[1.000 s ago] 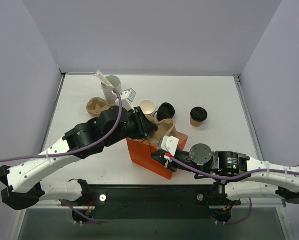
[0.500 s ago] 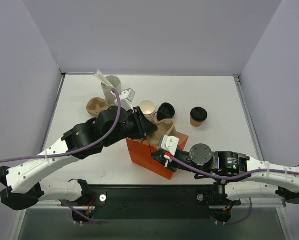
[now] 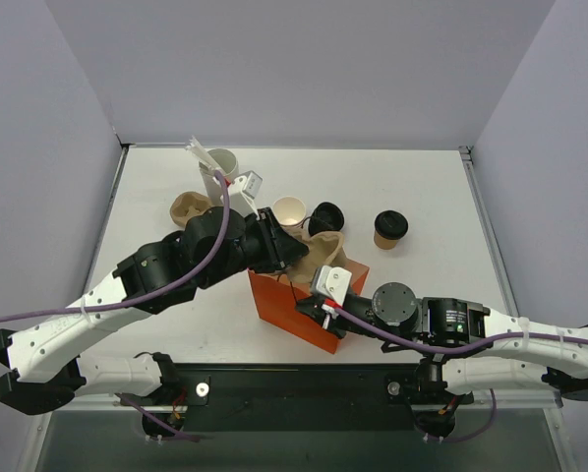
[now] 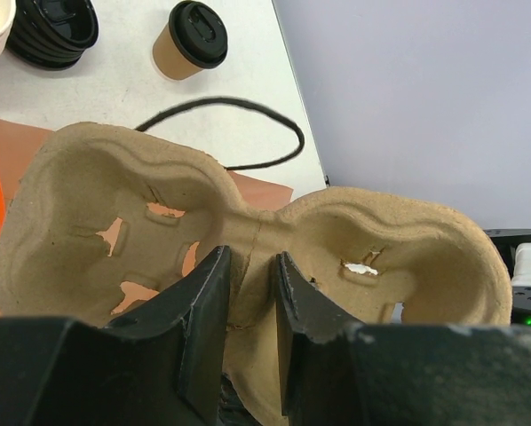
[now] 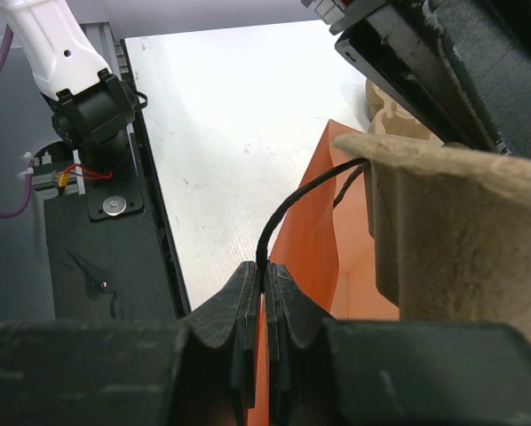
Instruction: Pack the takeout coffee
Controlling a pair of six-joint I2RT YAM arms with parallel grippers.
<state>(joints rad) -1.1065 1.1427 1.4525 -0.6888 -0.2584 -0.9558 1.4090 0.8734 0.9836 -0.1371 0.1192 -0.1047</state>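
A bright orange paper bag (image 3: pixel 309 307) with a thin black cord handle (image 4: pixel 234 100) stands out against the white tabletop (image 3: pixel 441 187). The moulded cup carrier (image 4: pixel 336 240) is plain tan-beige pulp, with orange showing through its slots. The takeout coffee (image 3: pixel 390 228) is tan-brown under a black lid, matching the glossy black lid stack (image 3: pixel 325 216). The arms (image 3: pixel 68 329) are white and black, trailed by purple cables (image 3: pixel 38 314); the walls (image 3: pixel 294 69) are pale lavender.
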